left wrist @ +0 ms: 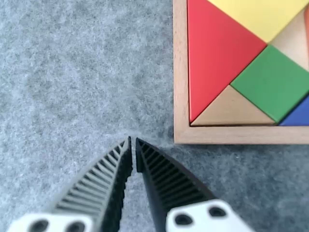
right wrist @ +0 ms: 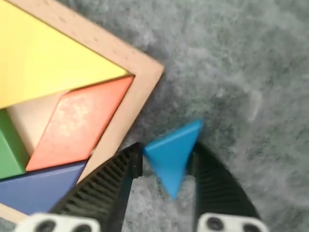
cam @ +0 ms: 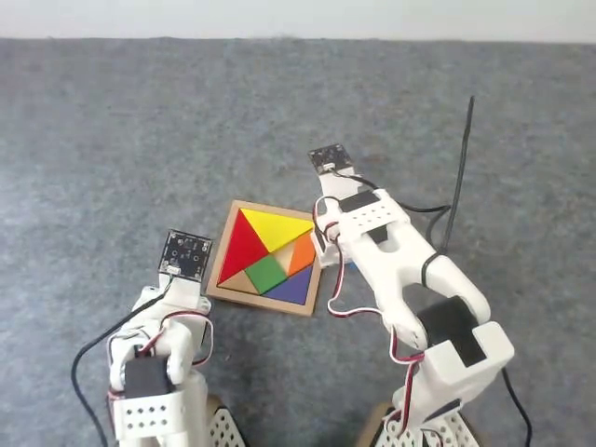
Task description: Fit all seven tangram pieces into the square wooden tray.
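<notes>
The square wooden tray (cam: 235,210) lies in the middle of the grey carpet. It holds a red triangle (left wrist: 217,53), a yellow triangle (right wrist: 43,63), a green square (left wrist: 273,79), an orange parallelogram (right wrist: 77,121), a dark blue triangle (right wrist: 38,188) and a plain wood triangle (left wrist: 234,111). A pale patch (right wrist: 29,121) shows between yellow, green and orange. A light blue triangle (right wrist: 171,154) sits on the carpet just outside the tray's edge, with my right gripper (right wrist: 166,147) closing on it. My left gripper (left wrist: 133,143) is shut with nothing in it, just off the tray's corner (left wrist: 181,135).
Grey carpet (cam: 112,140) stretches all around the tray. A black cable (cam: 461,177) runs up past the right arm (cam: 400,261). The left arm (cam: 158,363) stands at the tray's near-left side.
</notes>
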`<state>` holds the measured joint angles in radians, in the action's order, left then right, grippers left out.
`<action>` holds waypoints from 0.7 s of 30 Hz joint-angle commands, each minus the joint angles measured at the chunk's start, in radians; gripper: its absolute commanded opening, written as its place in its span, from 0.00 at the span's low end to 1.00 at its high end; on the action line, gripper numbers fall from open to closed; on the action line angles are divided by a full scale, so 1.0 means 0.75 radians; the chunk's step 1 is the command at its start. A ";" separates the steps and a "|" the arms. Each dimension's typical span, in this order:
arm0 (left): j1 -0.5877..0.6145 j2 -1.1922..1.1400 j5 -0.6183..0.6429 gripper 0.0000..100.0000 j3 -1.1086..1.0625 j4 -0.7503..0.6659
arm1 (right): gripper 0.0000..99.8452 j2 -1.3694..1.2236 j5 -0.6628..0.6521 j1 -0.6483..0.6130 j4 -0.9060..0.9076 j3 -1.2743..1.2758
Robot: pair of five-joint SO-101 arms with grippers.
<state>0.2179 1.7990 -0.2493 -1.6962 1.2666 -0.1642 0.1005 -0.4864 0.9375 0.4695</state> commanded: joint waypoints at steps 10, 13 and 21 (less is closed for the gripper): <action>0.002 0.027 -0.008 0.01 0.017 0.004 | 0.09 0.017 0.008 0.044 0.024 -0.033; 0.002 0.027 -0.008 0.01 0.017 0.004 | 0.09 0.021 0.008 0.036 0.046 -0.041; 0.002 0.027 -0.008 0.01 0.017 0.004 | 0.09 0.157 0.008 0.034 0.191 -0.125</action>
<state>0.2179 1.7990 -0.2493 -1.6962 1.2666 -0.1473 0.1005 -0.4710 1.0495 0.4235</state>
